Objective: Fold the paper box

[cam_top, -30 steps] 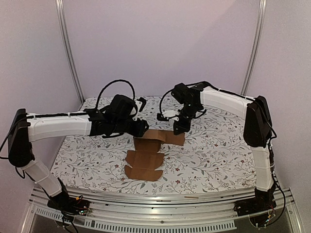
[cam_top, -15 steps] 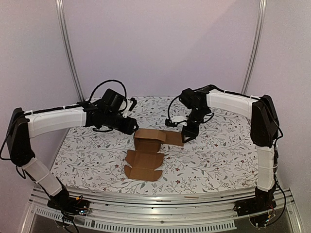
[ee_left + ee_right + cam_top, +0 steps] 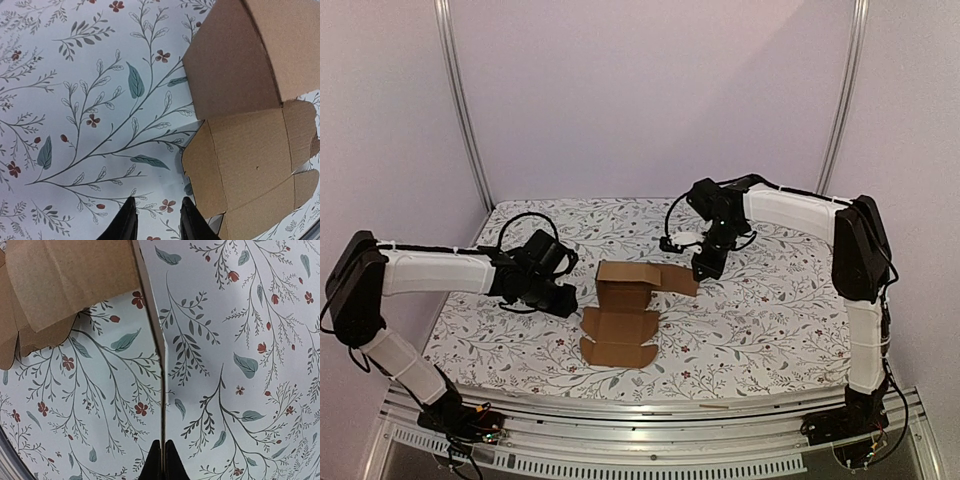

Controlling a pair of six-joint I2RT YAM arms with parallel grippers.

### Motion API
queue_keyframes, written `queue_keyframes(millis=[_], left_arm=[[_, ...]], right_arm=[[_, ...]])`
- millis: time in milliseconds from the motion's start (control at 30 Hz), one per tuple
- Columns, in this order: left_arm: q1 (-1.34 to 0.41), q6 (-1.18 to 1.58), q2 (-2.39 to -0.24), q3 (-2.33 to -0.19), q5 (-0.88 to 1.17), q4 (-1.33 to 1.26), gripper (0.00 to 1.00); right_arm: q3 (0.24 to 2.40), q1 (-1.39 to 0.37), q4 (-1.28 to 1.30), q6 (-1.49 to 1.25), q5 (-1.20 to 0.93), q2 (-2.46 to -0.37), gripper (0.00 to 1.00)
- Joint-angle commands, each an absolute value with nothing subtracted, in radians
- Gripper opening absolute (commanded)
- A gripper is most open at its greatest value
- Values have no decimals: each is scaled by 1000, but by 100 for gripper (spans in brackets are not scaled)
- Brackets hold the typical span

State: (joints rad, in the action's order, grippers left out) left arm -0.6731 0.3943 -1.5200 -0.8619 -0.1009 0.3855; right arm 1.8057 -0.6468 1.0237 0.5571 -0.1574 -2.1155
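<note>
**Top external view**
- Item 1, paper box [image 3: 620, 325]: plain brown cardboard at the middle of the floral worktop [image 3: 770, 320]. You see its near panels lying flat and its rear part standing up as low walls. A second ago that rear part stood about as high.
- Item 2, left claw [image 3: 564, 304]: it now sits low over the worktop, to the left of the paper box and apart from it. A second ago it was up against the rear left edge of the cardboard.
- Item 3, right claw [image 3: 702, 272]: it sits at the outer end of the right-hand flap [image 3: 676, 281], slightly farther right than before.

**Left wrist view**
- Left claw [image 3: 156, 224]: you find the fingers partly spread with only the patterned worktop [image 3: 75, 125] between them, so it holds nothing. The paper box [image 3: 250, 150] lies ahead and to the right, clear of the tips.

**Right wrist view**
- Right claw [image 3: 162, 460]: the fingers are pressed together on a thin cardboard edge of the paper box [image 3: 75, 280], seen end-on and running up from the tips.
</note>
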Motion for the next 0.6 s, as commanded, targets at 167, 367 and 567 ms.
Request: queue_keyframes(millis=[167,367,567], left_arm=[[-744,460,-1603,-821,-8,226,26],[-799,475,-1643,-834,-8,203,24],[-868,510,-1637,-833,-8,198,20]], right_arm=[[1893,-642,1007,531,-103,-2207,0],[1937,-643,1008,504,-103,-2235,2],[1924,-644,1025,511,-112,-2233,3]])
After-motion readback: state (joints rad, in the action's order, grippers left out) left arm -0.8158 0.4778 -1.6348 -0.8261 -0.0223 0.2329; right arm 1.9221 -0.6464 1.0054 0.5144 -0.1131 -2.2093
